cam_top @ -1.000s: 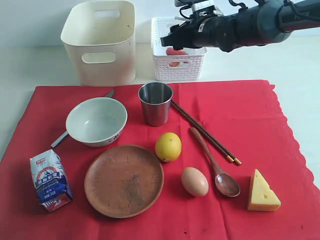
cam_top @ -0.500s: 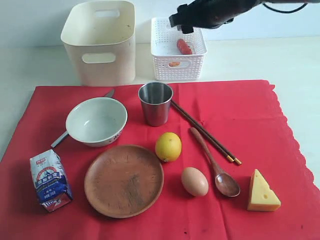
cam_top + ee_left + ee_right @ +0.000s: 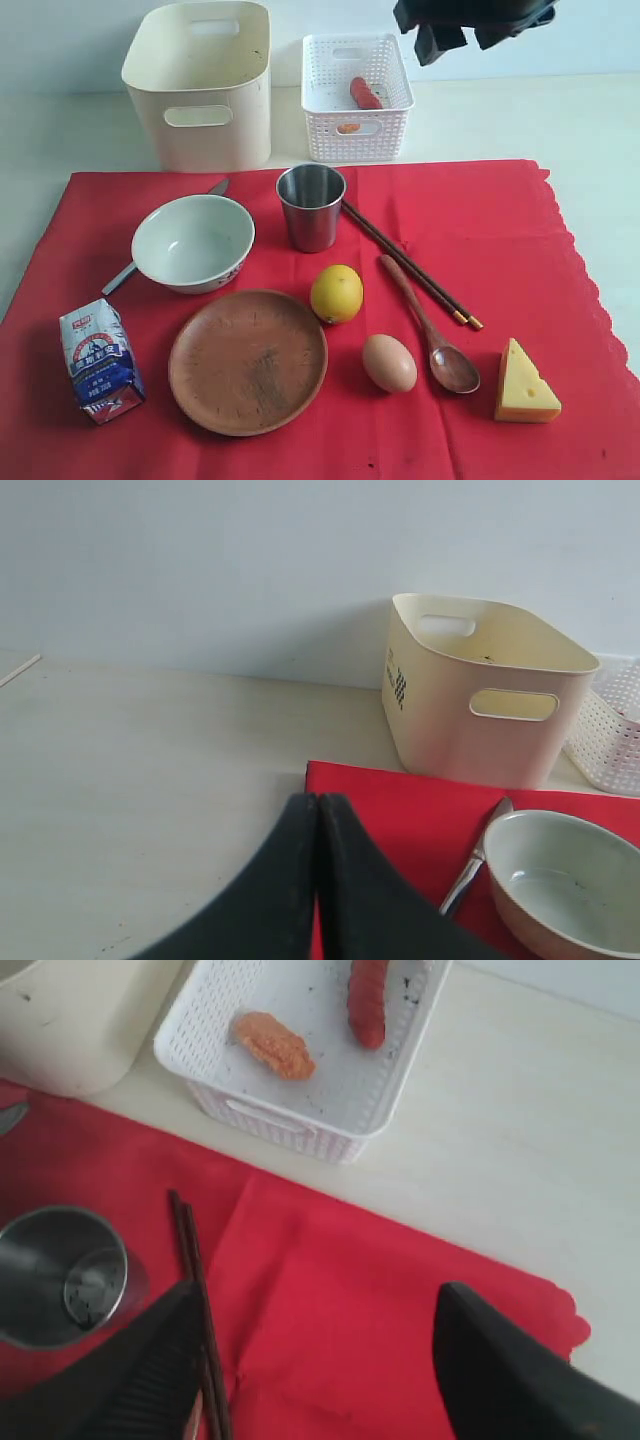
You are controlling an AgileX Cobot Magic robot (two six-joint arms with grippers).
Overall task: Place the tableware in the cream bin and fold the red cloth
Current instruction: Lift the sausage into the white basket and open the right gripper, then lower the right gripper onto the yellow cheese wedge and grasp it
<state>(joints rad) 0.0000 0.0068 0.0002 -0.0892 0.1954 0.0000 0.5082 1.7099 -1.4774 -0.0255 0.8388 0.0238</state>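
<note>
The red cloth (image 3: 500, 240) covers the table front, carrying a white bowl (image 3: 192, 241), steel cup (image 3: 311, 205), brown plate (image 3: 247, 361), wooden spoon (image 3: 430, 330), dark chopsticks (image 3: 410, 265) and a knife (image 3: 215, 188) half hidden by the bowl. The cream bin (image 3: 200, 80) stands behind, holding nothing I can see. My right gripper (image 3: 465, 35) hangs high at the back right, open and holding nothing (image 3: 320, 1350). My left gripper (image 3: 318, 805) is shut on nothing, out in front of the cloth's left side, well short of the bowl (image 3: 560, 880) and bin (image 3: 480, 700); the exterior view does not show it.
A white lattice basket (image 3: 357, 95) beside the bin holds a sausage (image 3: 365, 92). On the cloth also lie a lemon (image 3: 336, 293), egg (image 3: 389, 362), cheese wedge (image 3: 524, 385) and milk carton (image 3: 100, 360). Bare table lies right of the basket.
The right arm has pulled away from over the white basket, rising and moving right. The sausage now lies uncovered in the basket. Items on the cloth are unmoved.
</note>
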